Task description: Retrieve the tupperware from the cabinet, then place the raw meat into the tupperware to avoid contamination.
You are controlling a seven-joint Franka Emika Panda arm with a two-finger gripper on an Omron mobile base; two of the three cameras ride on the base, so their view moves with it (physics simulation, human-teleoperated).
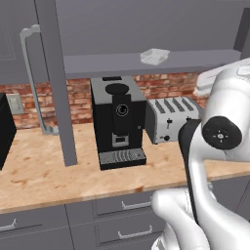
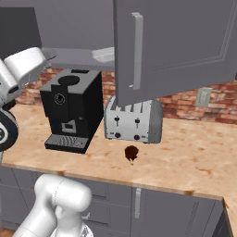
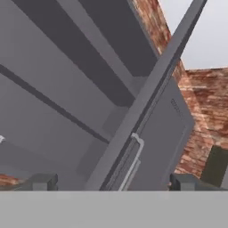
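Tupperware (image 1: 155, 55) on open cabinet (image 2: 176, 46) shelf, tool (image 3: 111, 182) wide apart, no legible writing.

**Counter and cabinet shelf: what sits on each**

You have two surfaces carrying things. The wooden counter (image 1: 44, 171) runs along the brick wall. On it you see the black coffee machine (image 1: 119, 122) standing upright toward the back edge, with the silver toaster (image 1: 172, 118) just beside it, also near the back edge. The raw meat (image 2: 131, 153) lies in front of the toaster, apart from it, closer to the counter's front edge — you can see this best from the right base view. Above, the cabinet shelf (image 1: 97, 63) carries the tupperware (image 1: 155, 56), set near the shelf's front edge, over the toaster.
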